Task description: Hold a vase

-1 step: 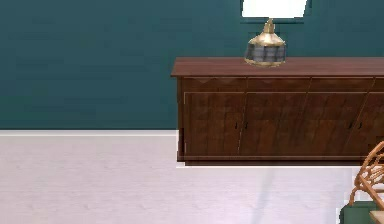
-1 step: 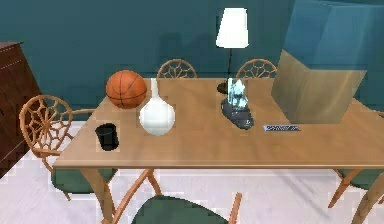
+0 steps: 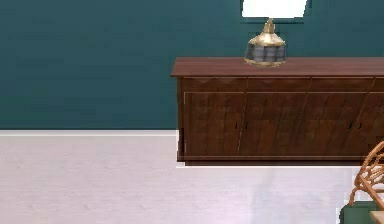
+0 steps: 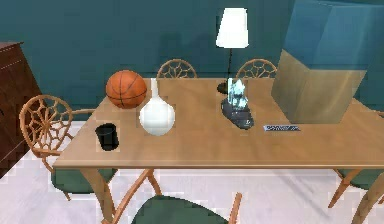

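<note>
Arm side view: the white vase [image 4: 156, 110] stands upright on the wooden table [image 4: 200, 148], just beside a basketball [image 4: 126, 88], with a black cup [image 4: 106, 134] near. I cannot tell my gripper's state, nor where the vase lies from it.

Ahead of me a sideboard [image 3: 280, 110] stands against the wall on the forward view's right, with a lamp [image 3: 267, 45] on top and a chair [image 3: 368, 185] before it at the lower right corner. On my arm side, a table [image 4: 200, 150] carries a basketball [image 4: 126, 88] at far left, a vase [image 4: 156, 112] just right of and before it, a cup [image 4: 105, 135] near the left edge, a small statue [image 4: 237, 100] mid-table, a flat slim item [image 4: 281, 128] right of that, and a box [image 4: 320, 70] at far right. Chairs [image 4: 45, 125] ring the table. A second lamp [image 4: 232, 30] rises at its far edge.
</note>
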You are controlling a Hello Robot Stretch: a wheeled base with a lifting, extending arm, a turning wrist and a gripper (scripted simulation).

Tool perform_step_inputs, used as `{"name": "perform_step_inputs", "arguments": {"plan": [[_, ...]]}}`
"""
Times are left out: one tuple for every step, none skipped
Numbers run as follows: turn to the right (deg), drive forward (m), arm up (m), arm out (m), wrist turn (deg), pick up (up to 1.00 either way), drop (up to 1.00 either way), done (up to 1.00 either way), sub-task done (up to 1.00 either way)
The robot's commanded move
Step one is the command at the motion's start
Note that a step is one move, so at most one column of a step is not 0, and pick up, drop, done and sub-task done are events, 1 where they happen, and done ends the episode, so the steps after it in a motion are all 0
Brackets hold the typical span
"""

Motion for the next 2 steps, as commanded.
{"name": "perform_step_inputs", "arguments": {"plan": [[0.0,0.0,0.38,0.0,0.0,0.0,0.0,0.0,0.0],[0.0,0.0,0.0,0.5,0.0,0.0,0.0,0.0,0.0]]}}
